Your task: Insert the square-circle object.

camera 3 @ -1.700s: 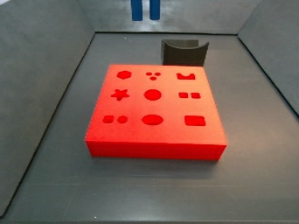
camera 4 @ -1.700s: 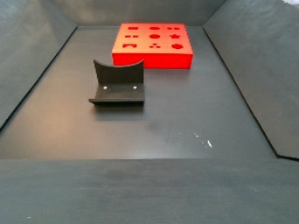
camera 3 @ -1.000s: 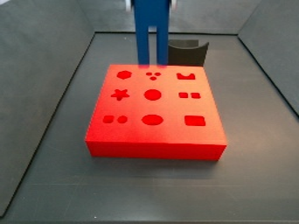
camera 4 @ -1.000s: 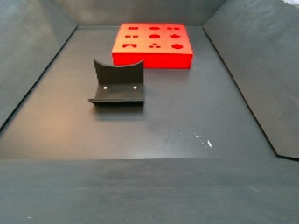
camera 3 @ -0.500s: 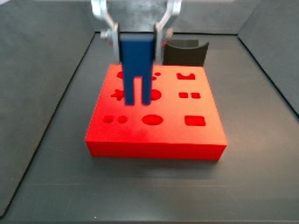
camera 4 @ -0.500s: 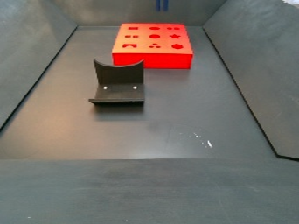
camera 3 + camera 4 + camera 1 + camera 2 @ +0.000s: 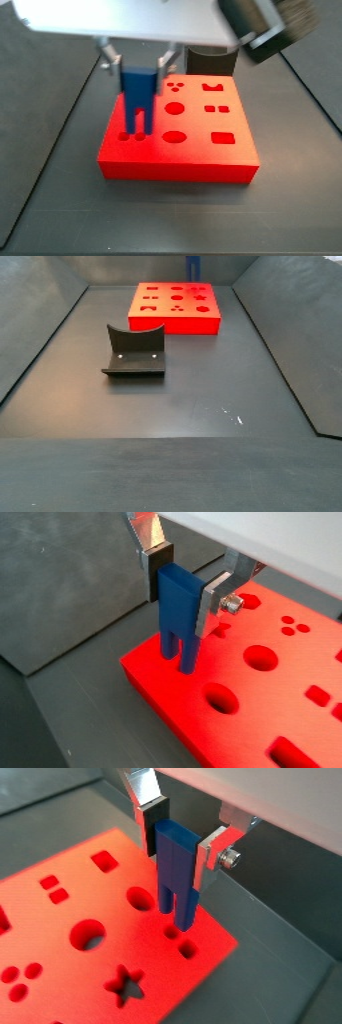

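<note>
My gripper (image 7: 136, 62) is shut on the square-circle object (image 7: 138, 95), a tall blue peg with two prongs pointing down. It hangs upright over the front left part of the red hole block (image 7: 201, 150), its prong tips close above the small pair of holes (image 7: 131, 135). Both wrist views show the peg (image 7: 178, 612) (image 7: 178, 873) clamped between the silver fingers (image 7: 214, 597) (image 7: 211, 853), above the red block (image 7: 274, 707) (image 7: 67, 903). In a side view only a blue sliver of the peg (image 7: 195, 266) shows above the block (image 7: 177, 318).
The dark fixture (image 7: 134, 351) stands on the grey floor, apart from the red block; it shows behind the block in a side view (image 7: 214, 62). Grey walls enclose the floor. The block's top has several shaped holes.
The gripper with the blue peg has come down and moved toward the block's front left. The prongs now hang just over the small hole pair.
</note>
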Robot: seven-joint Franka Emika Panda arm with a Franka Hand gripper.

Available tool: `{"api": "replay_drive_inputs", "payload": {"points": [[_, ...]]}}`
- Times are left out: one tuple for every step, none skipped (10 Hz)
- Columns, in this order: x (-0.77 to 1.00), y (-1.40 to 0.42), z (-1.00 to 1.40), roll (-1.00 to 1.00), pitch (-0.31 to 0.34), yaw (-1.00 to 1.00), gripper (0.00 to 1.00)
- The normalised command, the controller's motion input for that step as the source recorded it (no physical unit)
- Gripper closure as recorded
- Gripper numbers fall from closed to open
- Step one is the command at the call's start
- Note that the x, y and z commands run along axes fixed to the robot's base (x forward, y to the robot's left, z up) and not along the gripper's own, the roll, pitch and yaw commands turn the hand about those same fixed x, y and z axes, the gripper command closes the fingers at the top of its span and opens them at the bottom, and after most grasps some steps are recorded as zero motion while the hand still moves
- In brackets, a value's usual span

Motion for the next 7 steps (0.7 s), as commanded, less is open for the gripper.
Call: {"api": "replay_drive_inputs", "payload": {"points": [[-0.21, 0.09, -0.04, -0.1, -0.027, -0.04, 1.0], [-0.08, 0.05, -0.09, -0.09, -0.051, 0.0, 1.0], [0.0, 0.15, -0.14, -0.12, -0.061, 0.09, 1.0], [0.03, 0.16, -0.22, -0.13, -0.077, 0.15, 1.0], [0.0, 0.17, -0.29, -0.1, -0.076, 0.1, 1.0], [-0.02, 0.06, -0.25, -0.1, -0.081, 0.04, 1.0], [-0.13, 0.0, -0.19, -0.11, -0.051, 0.0, 1.0]]}}
